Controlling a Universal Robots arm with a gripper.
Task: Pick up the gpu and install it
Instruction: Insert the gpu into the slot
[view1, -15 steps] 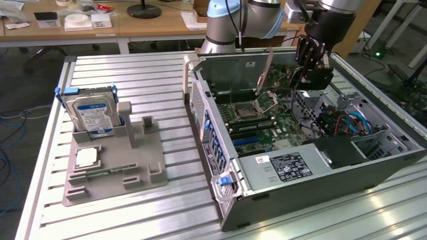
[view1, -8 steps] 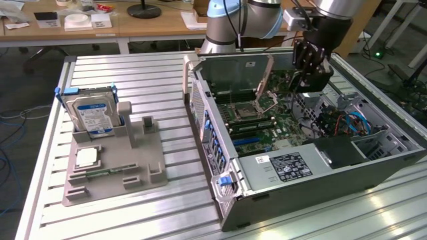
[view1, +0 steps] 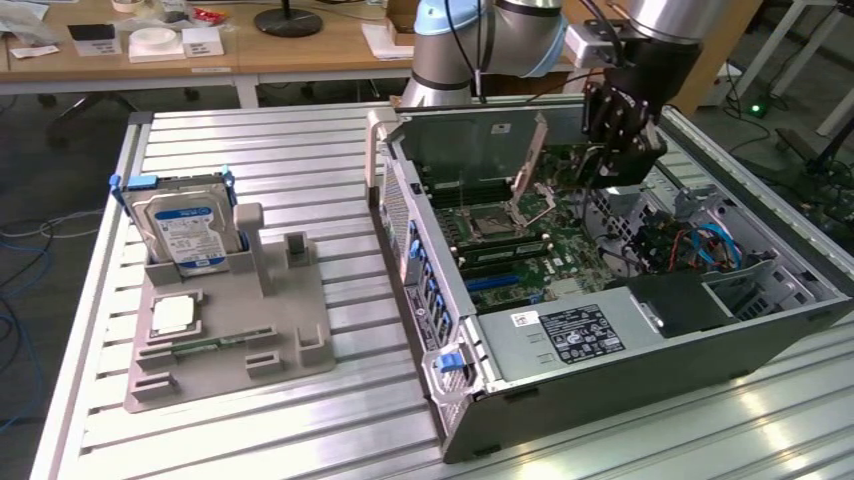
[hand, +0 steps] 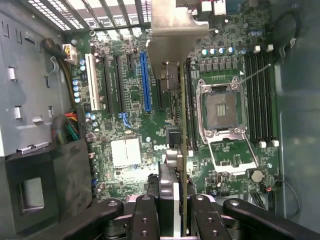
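1. The jaws (hand: 175, 212) are clamped on the gpu (hand: 170, 85), one finger (hand: 145, 217) on each face of the card. It hangs edge-on from them, inside the open computer case (view1: 641, 370).
2. The card's long axis runs straight out from the jaws to its silver bracket (hand: 170, 27) at the far end. That line is parallel to the expansion slots on the motherboard (hand: 130, 150).
3. In the wrist view the card's edge lies between the blue slot (hand: 145, 80) and the CPU socket (hand: 222, 107), nearer the socket. We cannot tell whether it already touches a slot or hovers above the board.
4. In the exterior view the gripper (view1: 625, 165) reaches down into the case from above, near the back wall. It is the only arm at work.
5. The board is crowded: a white slot (hand: 90, 82) and coloured cables (hand: 70, 127) on one side of the card, the socket on the other. We judge the room tight.
6. The case lies on a ribbed metal worktop (view1: 267, 150). A grey fixture (view1: 267, 340) with a hard drive (view1: 184, 225) stands well apart, on the exterior view's left.
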